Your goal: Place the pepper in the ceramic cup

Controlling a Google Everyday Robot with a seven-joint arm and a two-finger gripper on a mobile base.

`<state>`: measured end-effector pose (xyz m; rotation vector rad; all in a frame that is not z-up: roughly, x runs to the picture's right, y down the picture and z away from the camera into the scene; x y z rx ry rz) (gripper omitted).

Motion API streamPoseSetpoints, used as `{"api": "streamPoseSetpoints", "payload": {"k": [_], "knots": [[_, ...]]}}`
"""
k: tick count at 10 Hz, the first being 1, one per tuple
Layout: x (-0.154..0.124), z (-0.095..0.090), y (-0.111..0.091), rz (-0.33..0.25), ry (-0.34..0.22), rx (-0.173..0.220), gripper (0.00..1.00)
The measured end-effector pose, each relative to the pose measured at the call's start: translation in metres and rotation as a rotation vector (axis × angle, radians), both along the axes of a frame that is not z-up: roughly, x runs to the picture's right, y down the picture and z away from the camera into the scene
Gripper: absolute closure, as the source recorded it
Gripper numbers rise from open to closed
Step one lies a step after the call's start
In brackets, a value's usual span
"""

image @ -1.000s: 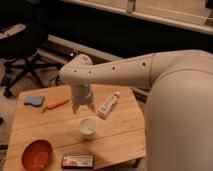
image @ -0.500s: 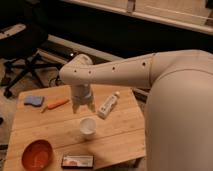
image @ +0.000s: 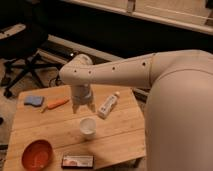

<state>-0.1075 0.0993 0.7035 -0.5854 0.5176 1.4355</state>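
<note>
**Over the wooden table: pincer empty, pepper still to be fetched**

From the one camera view, the gripper (image: 83, 108) hangs pointing straight down over the middle of the wooden table (image: 120, 135), at the end of the big white arm (image: 115, 72) that reaches in from the right. Its two fingers stand well apart and there is nothing between them.

And the change over the last second? None at all. The arm sits in the same pose as a second ago, the jaws are just as wide, and nothing on the table has shifted.

So where's the pepper (image: 56, 104)? It lies flat on the boards, off toward the left side of the picture from the gripper, near it but not touching, with a blue sponge (image: 34, 100) just beyond it. The ceramic cup (image: 88, 127) stands upright and empty, just in front of the gripper and a little below it in the picture. A white bottle (image: 109, 105) lies on its side close by on the other flank, and an orange bowl (image: 37, 154) and a dark flat packet (image: 77, 161) sit along the near edge.

What does that mean? By my reading the pick has not begun. The arm looks closer to the cup than to the pepper, so it needs to slide across toward the pepper, drop down, and close along that slim body before the cup matters at all.
</note>
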Motion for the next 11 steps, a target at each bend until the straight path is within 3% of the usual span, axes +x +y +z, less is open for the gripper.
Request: {"api": "streamPoseSetpoints", "payload": {"k": [3,5,8,11], "knots": [[0.000,0.000,0.000,0.001,0.001,-0.001,0.35],[0.000,0.004,-0.002,0.024,0.034,-0.008,0.35],[-0.019,0.020,-0.016,0.114,0.140,-0.039,0.35],[-0.046,0.043,-0.034,0.171,0.158,-0.058,0.35]]}}
